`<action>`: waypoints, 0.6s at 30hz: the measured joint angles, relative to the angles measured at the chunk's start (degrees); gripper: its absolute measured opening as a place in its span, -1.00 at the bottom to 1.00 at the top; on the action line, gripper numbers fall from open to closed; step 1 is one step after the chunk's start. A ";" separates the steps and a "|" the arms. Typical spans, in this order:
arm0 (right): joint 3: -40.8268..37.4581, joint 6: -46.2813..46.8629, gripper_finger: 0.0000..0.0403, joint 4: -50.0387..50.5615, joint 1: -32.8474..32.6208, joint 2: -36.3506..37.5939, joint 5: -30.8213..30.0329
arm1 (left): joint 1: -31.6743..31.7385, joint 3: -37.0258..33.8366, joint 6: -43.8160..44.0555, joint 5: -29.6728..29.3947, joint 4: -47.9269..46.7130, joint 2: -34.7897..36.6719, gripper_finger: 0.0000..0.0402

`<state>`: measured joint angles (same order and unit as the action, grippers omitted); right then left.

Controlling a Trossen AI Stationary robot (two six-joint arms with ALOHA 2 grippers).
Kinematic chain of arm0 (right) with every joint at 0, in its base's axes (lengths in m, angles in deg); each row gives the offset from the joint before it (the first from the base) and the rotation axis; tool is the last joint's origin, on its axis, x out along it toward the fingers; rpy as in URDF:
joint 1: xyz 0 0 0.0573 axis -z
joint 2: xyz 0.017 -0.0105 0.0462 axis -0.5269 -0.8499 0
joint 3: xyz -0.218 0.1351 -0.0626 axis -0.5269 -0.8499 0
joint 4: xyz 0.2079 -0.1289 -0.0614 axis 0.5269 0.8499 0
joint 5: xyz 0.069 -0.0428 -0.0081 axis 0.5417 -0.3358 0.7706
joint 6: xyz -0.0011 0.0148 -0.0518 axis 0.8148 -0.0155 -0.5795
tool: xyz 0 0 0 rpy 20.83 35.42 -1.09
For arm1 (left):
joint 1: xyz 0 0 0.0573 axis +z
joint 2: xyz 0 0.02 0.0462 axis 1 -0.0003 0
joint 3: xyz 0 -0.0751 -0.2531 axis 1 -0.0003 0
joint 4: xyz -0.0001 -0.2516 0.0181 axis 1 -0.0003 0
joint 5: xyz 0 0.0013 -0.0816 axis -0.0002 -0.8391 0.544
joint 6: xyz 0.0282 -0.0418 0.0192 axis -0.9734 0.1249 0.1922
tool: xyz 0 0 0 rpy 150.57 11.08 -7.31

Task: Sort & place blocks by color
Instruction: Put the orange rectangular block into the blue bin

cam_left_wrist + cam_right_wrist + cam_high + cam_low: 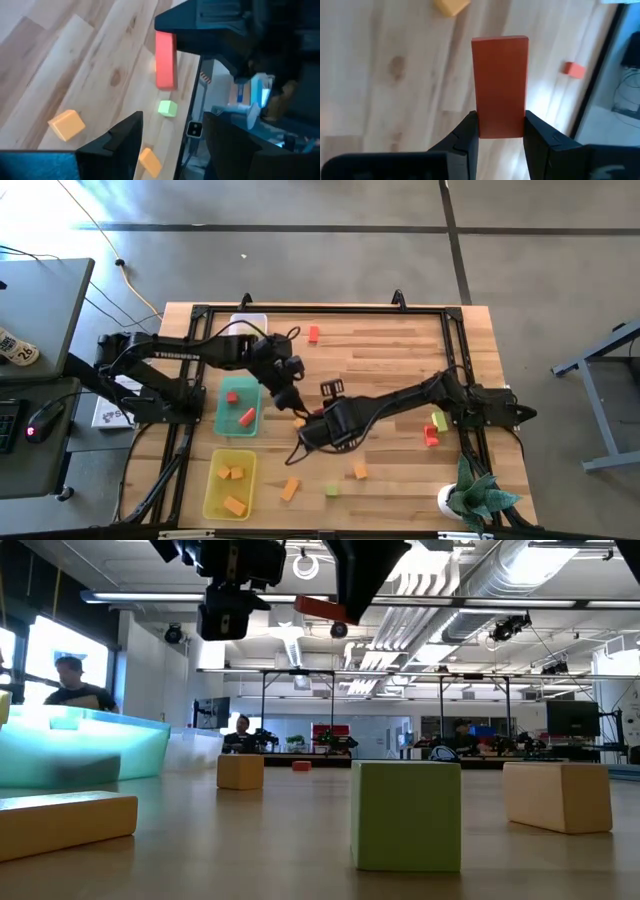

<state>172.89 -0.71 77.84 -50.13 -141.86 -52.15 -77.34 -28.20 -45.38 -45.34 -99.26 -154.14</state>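
We hold a red bar (500, 85) in the right tool (500, 131), its two fingers pinching the bar's lower end so most of the length sticks out ahead. That grip lifts the bar clear of the counter (390, 350), near the middle, ready, we judge, to travel toward the green tray (224, 425), where two red blocks (247, 417) already lie. The left tool (172, 145) hangs spread and empty just beside that tray, close to the right one. The yellow tray (212, 495) carries orange blocks (235, 505), so colours are being kept apart. Loose orange and yellow-green blocks (332, 491) lie scattered on the counter, still unsorted.
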 joint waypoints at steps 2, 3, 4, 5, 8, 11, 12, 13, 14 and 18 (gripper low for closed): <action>1.09 -1.52 -0.56 -0.12 0.89 0.00 -0.63 | 0.74 0.00 0.00 0.02 0.04 0.00 -0.03; 1.55 -2.20 -0.56 -0.33 1.41 0.00 -0.68 | 1.09 0.00 0.04 0.02 0.14 0.00 -0.03; 1.96 -2.66 -0.56 -0.47 1.92 0.00 -0.61 | 1.39 0.00 0.07 0.05 0.23 0.00 -0.03; 2.18 -3.08 -0.56 -0.48 2.46 0.00 -0.42 | 1.69 0.00 0.07 0.09 0.24 0.00 -0.03; 2.24 -4.79 -0.56 -0.83 4.12 0.00 1.54 | 2.38 0.00 0.04 0.09 0.24 0.00 -0.03; 2.17 -7.20 -0.56 -3.14 5.66 0.00 2.94 | 2.93 0.00 0.02 0.09 0.33 0.00 -0.03; 2.15 -7.91 -0.56 -4.39 6.00 0.00 2.98 | 3.19 0.00 0.02 0.07 0.33 0.00 -0.03; 2.15 -8.82 -0.56 -5.03 6.27 -0.02 3.01 | 3.46 0.00 0.00 -0.06 0.16 0.00 -0.03; 2.18 -9.45 -0.56 -5.55 6.47 -0.01 2.99 | 3.75 0.00 0.00 -0.05 0.18 0.00 -0.03; 2.55 -11.47 -0.56 -7.58 7.35 -0.01 2.94 | 5.23 0.00 -0.02 0.08 0.47 0.00 -0.03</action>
<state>175.43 -12.18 70.25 -42.78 -141.87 -49.21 -72.11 -28.20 -45.40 -45.25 -98.78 -154.14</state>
